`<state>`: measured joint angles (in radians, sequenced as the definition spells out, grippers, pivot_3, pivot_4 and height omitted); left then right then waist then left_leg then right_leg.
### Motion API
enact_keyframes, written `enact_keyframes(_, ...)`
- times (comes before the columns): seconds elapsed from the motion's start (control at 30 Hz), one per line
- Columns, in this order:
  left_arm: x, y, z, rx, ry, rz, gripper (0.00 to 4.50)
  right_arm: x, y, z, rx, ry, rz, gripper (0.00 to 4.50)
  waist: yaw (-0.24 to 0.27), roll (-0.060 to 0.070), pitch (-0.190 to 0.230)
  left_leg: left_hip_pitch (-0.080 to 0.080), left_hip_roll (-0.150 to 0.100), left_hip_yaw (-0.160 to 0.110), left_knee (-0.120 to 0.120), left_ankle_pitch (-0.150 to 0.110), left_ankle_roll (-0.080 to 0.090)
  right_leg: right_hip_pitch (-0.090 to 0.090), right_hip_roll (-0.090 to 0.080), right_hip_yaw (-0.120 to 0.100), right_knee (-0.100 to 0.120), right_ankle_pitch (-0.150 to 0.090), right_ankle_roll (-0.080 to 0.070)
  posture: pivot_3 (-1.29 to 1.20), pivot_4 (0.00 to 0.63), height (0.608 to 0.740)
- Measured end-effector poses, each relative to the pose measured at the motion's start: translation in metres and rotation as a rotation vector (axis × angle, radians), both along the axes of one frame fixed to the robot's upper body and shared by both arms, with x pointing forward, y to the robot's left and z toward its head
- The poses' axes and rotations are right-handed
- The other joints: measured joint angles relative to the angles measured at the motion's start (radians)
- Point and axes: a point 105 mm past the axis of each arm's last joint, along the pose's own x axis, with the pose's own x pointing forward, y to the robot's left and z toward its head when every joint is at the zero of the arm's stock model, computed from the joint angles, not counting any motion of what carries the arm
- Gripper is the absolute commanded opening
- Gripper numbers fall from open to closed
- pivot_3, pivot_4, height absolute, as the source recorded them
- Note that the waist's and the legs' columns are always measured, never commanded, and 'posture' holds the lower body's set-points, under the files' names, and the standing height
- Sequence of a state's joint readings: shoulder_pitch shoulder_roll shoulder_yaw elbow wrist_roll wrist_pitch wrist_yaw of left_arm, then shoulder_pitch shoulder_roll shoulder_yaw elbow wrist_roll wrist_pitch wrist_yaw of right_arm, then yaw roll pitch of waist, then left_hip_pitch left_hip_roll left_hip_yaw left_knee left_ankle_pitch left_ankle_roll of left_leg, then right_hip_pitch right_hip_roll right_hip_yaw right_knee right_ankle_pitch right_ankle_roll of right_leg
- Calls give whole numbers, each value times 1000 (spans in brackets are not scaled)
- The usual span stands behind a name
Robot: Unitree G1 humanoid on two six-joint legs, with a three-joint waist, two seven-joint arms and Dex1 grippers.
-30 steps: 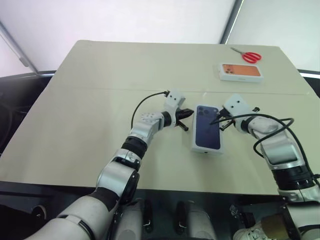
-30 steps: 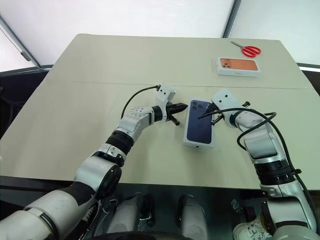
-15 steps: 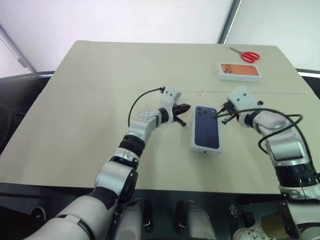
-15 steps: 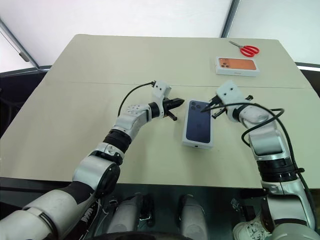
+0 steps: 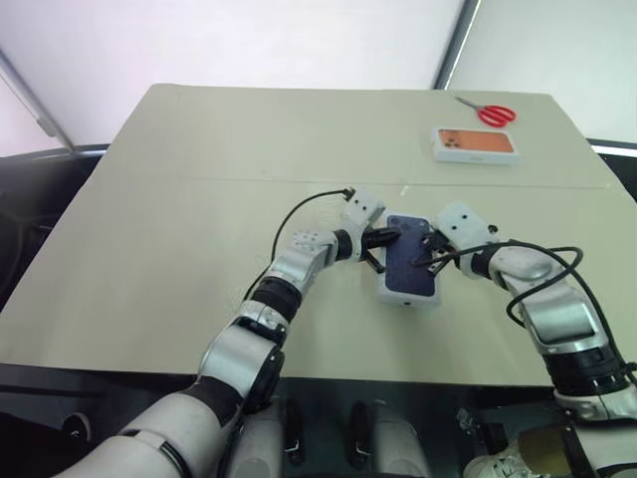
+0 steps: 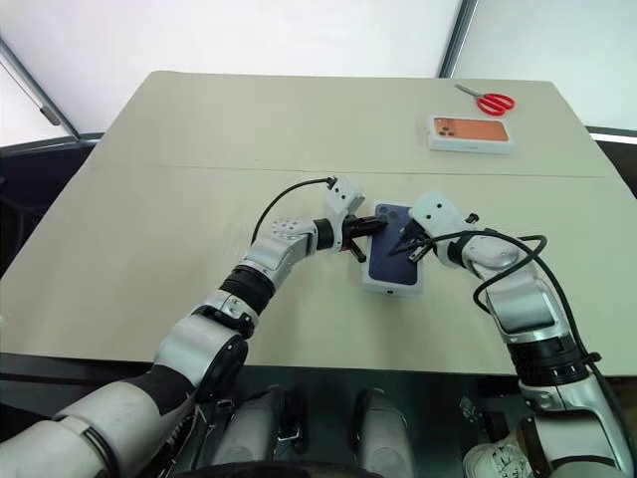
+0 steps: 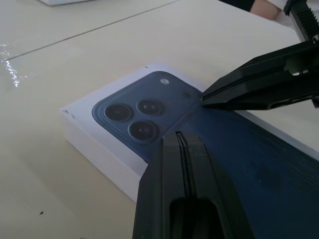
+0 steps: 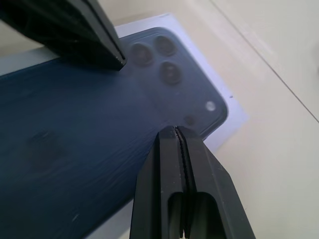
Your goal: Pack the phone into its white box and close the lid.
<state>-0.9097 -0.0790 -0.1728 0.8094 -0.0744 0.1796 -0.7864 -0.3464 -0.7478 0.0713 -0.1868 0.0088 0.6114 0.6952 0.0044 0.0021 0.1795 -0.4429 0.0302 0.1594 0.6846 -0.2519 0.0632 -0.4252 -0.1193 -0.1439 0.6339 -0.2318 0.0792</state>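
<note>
The dark navy-blue phone (image 5: 410, 267), back up, camera cluster (image 7: 132, 119) at its far left corner, is a picture on the closed lid of the white box (image 5: 406, 300) near the table's front middle. A thin white rim of the box shows around it. My left gripper (image 5: 395, 236) is shut, and its tip reaches over the box's left edge beside the cameras. My right gripper (image 5: 422, 262) is also shut, its tip over the box's right side. The two tips stand close together above the box's far half, nothing between either pair of fingers. The lid is on the box.
A white box with an orange phone picture (image 5: 477, 143) lies at the far right of the beige table (image 5: 199, 199), with red-handled scissors (image 5: 495, 114) just beyond it. The table's front edge runs close below the white box.
Both grippers have come in from either side of the white box and now hold their shut tips over its lid. The box has stayed put.
</note>
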Motion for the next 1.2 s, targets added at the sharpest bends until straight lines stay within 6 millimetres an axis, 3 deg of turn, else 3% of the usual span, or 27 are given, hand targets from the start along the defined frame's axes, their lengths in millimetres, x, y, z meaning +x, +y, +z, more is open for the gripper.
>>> enact_keyframes(0.1, -12, 14, -4, -34, 9, -68, 0, -16, 2, -2, 11, 58, 60, 30, -1, -1, 0, 0, 1, 0, 0, 0, 0, 0, -1, 0, 0, 0, 0, 0, 150, 738)
enact_keyframes(0.27, -25, 33, -7, -19, 35, -123, 0, -24, 2, -1, 41, 106, 100, 30, -1, -1, 0, 0, 1, 0, 0, 0, 0, 0, -1, 0, 0, 0, 0, 0, 150, 738)
enact_keyframes(0.3, -25, 36, -7, -13, 36, -117, 250, -24, 2, -1, 56, 114, 103, 264, 0, -1, 0, 0, 1, 0, 0, 0, 0, 0, -1, 0, 0, 0, 0, 0, 150, 738)
enact_keyframes(0.37, -23, 47, -6, -1, 38, -96, 895, -23, 5, 0, 148, 146, 102, 932, 0, -1, 0, 0, 1, -1, 0, 0, 1, 0, -1, 0, 0, 0, 0, 0, 150, 738)
enact_keyframes(0.47, -16, 68, 3, 13, 7, -43, 2374, -16, 6, 11, 237, 125, 104, 2416, -1, 0, 0, -2, 1, 0, 0, 0, 0, -2, -1, 1, 0, 0, -1, 0, 150, 738)
enact_keyframes(0.6, -3, 115, 30, 12, -64, 65, 4404, -5, -2, 37, 307, 36, 99, 4440, -2, 0, 0, -2, 1, 0, 0, 0, -1, -2, -1, 1, 0, 0, -1, 0, 150, 738)
enact_keyframes(0.73, 0, 163, 47, 24, -114, 168, 4487, -1, -5, 45, 344, -6, 134, 4496, -1, 0, 0, -1, 0, 0, 0, 0, -1, -1, 0, 1, 0, 0, -1, 0, 150, 738)
enact_keyframes(0.9, -12, 215, 45, 23, -88, 252, 4487, -10, -5, 50, 334, -25, 248, 4496, 1, 0, 1, -2, 0, 0, 0, 0, -1, -1, 0, 0, 0, 0, 0, 0, 150, 738)
enact_keyframes(0.97, -24, 233, 40, 70, -93, 272, 4487, -15, -14, 47, 310, -20, 275, 4496, 0, 0, 1, -1, 0, 0, 0, 0, -1, -1, 0, 0, 0, 0, 0, 0, 150, 738)
enact_keyframes(1.1, -40, 257, 26, 127, -67, 317, 4487, -16, -34, 42, 290, -15, 246, 4496, 1, 0, 1, -1, 0, 1, 0, 0, -1, -1, 0, 0, 0, 0, -1, 0, 150, 738)
enact_keyframes(1.2, -47, 263, 31, 126, -88, 341, 4487, -17, -39, 38, 281, -11, 255, 4496, 1, 0, 1, -1, 0, 0, 0, 0, -1, -1, -2, 2, 0, 0, -1, 0, 150, 738)
